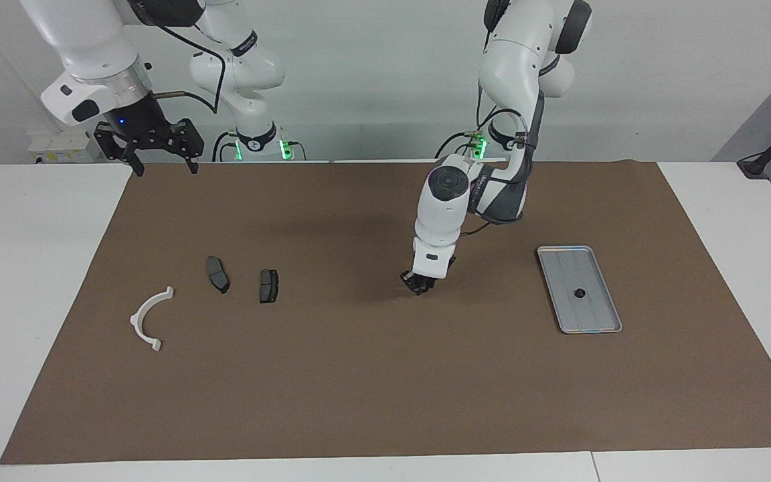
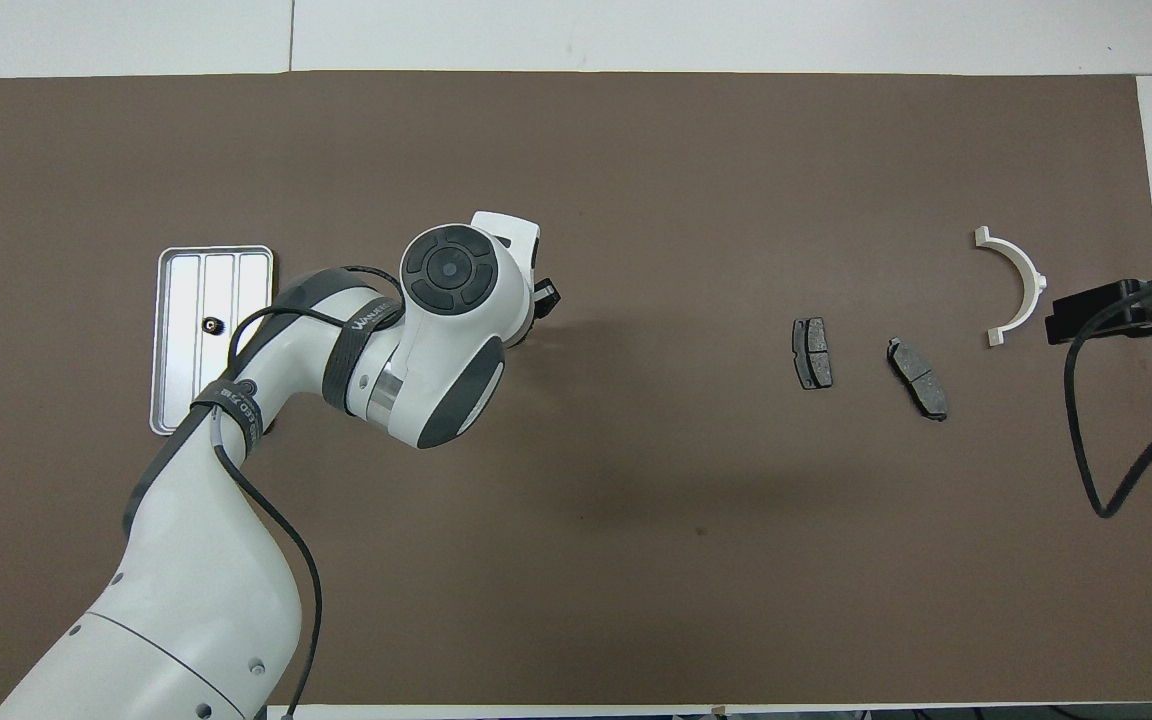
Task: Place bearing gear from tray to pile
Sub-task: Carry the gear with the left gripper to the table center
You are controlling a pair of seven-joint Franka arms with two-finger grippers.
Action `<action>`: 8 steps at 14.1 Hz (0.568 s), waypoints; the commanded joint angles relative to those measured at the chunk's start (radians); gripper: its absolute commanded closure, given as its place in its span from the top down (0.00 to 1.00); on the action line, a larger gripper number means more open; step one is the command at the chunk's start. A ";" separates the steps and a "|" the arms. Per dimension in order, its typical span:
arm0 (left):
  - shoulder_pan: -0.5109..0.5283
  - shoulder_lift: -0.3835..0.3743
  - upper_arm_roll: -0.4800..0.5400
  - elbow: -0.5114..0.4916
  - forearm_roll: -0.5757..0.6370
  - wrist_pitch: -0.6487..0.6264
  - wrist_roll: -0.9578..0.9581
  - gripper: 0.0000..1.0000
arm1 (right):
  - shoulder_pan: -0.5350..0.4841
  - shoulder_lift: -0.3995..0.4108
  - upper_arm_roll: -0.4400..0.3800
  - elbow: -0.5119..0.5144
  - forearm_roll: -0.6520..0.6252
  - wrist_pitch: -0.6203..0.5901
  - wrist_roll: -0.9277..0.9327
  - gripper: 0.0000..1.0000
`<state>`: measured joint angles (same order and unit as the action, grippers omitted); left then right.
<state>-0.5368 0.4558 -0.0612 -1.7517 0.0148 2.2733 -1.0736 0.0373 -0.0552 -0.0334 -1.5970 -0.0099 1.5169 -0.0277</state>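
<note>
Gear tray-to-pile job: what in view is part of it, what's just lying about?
Job: tray; bearing gear on it; pile of white bracket and two brake pads; left tool, over the brown mat between tray and pile.
Not job: brown mat itself; right tool, open, idle over the mat's edge at the right arm's end.
</note>
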 commanded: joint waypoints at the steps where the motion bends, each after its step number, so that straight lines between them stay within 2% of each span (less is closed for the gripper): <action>1: -0.026 0.018 0.018 -0.011 0.002 0.029 -0.031 0.28 | -0.004 -0.023 0.001 -0.026 0.024 0.008 -0.008 1.00; 3: -0.040 0.040 0.020 -0.009 0.007 0.023 -0.032 0.32 | -0.002 -0.023 0.001 -0.026 0.024 0.008 -0.008 1.00; 4: -0.040 0.041 0.020 -0.002 0.008 0.014 -0.040 0.47 | -0.004 -0.025 0.001 -0.026 0.025 0.008 -0.008 1.00; 5: -0.040 0.043 0.020 0.007 0.010 0.005 -0.051 0.88 | -0.004 -0.023 0.001 -0.026 0.025 0.008 -0.006 1.00; 6: -0.038 0.044 0.021 0.024 0.023 -0.024 -0.049 1.00 | -0.004 -0.025 0.001 -0.026 0.024 0.008 -0.006 1.00; 8: -0.025 0.029 0.018 0.047 0.089 -0.087 -0.043 1.00 | -0.005 -0.025 0.001 -0.026 0.025 0.008 -0.005 1.00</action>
<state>-0.5573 0.4894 -0.0569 -1.7411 0.0575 2.2500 -1.1005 0.0374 -0.0558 -0.0334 -1.5970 -0.0099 1.5169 -0.0279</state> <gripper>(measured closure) 0.251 0.000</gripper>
